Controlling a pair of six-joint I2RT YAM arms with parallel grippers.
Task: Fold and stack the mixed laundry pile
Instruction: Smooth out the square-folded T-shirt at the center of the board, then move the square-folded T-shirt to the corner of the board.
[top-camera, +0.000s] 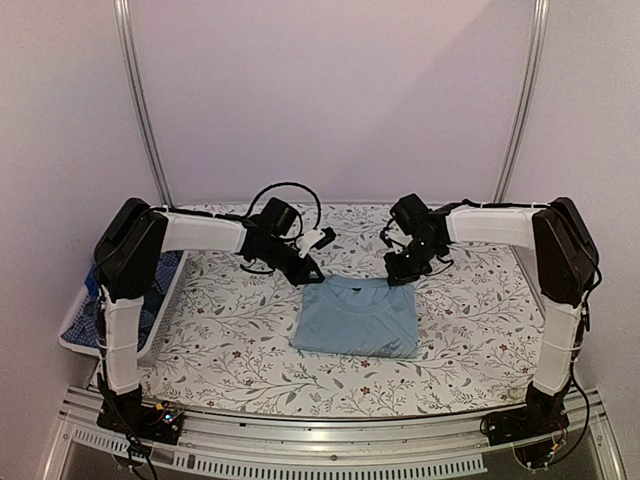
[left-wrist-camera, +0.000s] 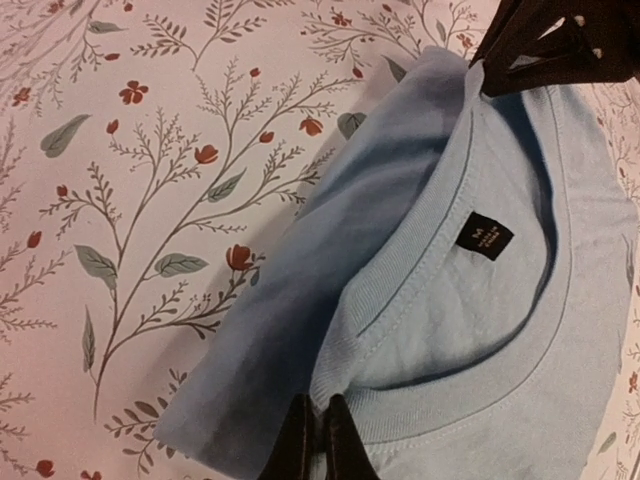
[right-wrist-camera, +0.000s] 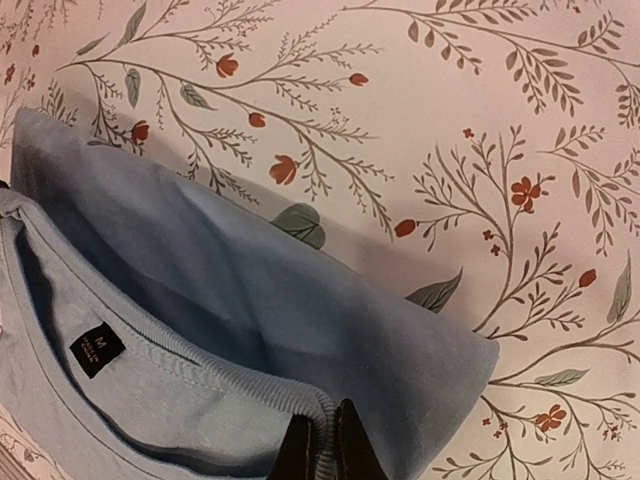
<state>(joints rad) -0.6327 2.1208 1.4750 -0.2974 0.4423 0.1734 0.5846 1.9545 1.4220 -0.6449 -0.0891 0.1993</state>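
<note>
A plain light-blue shirt (top-camera: 358, 318) lies folded into a rectangle in the middle of the table, neckline toward the back. My left gripper (top-camera: 312, 274) is at its far left corner and is shut on the ribbed collar, seen close in the left wrist view (left-wrist-camera: 320, 408). My right gripper (top-camera: 399, 277) is at the far right corner, likewise shut on the collar rib (right-wrist-camera: 322, 418). A black size label (left-wrist-camera: 484, 236) shows inside the neck. More blue garments (top-camera: 155, 300) of the laundry pile lie in the basket at the left.
A white plastic basket (top-camera: 70, 340) stands at the table's left edge beside the left arm. A floral tablecloth (top-camera: 230, 345) covers the table. Metal posts and a plain wall stand behind. The table's front rail runs by the arm bases.
</note>
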